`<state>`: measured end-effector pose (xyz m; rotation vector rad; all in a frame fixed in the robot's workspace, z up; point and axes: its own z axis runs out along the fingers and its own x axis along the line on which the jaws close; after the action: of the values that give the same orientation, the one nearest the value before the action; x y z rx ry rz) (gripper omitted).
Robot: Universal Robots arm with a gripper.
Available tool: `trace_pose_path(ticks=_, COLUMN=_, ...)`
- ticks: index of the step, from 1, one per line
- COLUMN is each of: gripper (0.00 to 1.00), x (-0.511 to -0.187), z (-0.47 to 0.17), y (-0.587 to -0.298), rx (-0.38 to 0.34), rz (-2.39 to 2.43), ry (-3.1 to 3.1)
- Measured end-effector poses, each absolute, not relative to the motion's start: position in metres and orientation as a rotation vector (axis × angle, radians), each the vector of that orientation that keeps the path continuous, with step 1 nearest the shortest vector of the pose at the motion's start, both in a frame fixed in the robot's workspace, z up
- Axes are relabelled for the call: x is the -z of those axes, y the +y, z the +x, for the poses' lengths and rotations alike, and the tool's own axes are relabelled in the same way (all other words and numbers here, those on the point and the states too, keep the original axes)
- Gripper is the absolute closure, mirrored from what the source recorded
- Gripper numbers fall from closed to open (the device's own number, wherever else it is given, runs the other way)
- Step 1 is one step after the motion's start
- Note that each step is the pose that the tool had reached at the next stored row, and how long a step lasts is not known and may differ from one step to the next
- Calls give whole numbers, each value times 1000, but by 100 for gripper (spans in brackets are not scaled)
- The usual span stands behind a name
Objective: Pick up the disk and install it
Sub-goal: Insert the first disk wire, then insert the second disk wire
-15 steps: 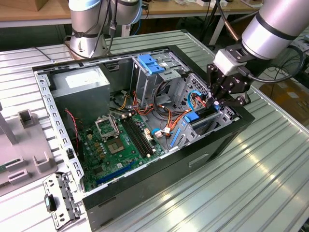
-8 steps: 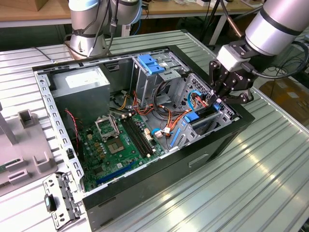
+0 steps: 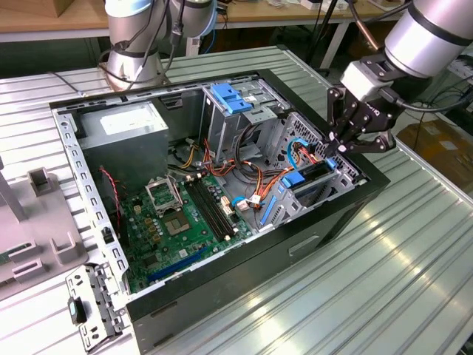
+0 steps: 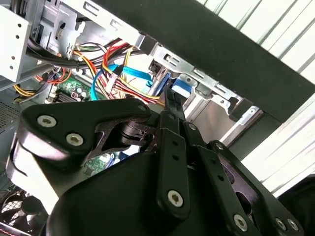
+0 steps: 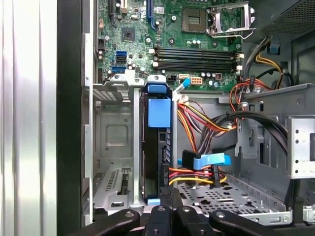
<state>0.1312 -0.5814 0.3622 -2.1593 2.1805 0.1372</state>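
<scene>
The claw (image 3: 344, 142) hangs over the bay at the case's (image 3: 222, 292) front corner, fingers drawn together on the rear edge of the disk (image 5: 156, 147), which stands edge-on, nearly seated in its slot. The first wrist view shows its blue rails; the exterior view shows the whole case.

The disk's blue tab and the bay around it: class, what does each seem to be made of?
The blue tab on the disk looks like moulded plastic: solid colour, soft sheen. The bay looks like bare sheet metal: grey, stamped, with punched holes.
</scene>
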Motion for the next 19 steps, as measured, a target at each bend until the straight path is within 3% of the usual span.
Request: trace_pose_path(ticks=19, gripper=89, x=-364, z=136, y=-581, rx=-138, rz=-2159, ry=2180)
